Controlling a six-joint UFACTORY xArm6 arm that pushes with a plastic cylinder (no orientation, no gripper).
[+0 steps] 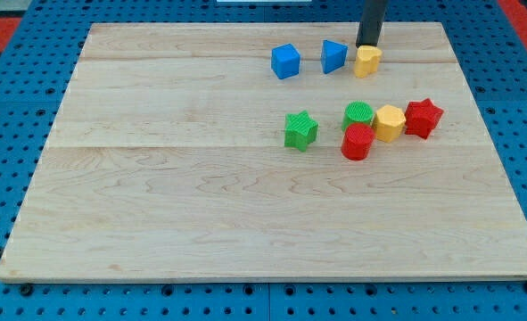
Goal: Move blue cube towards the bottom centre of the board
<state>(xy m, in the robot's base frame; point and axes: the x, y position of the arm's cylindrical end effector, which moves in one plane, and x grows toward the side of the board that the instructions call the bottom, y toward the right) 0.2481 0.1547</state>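
The blue cube [285, 61] sits near the view's top, a little right of centre, on the wooden board [156, 196]. A second blue block [333, 56], wedge-like, stands just to its right. My tip [367, 45] is at the view's top, touching the top edge of a small yellow block [367, 61], to the right of both blue blocks. The tip is about 90 pixels right of the blue cube and does not touch it.
A cluster lies right of centre: a green star [300, 129], a green cylinder [358, 113], a red cylinder [358, 142], a yellow hexagonal block [389, 122] and a red star [423, 118]. A blue pegboard [4, 134] surrounds the board.
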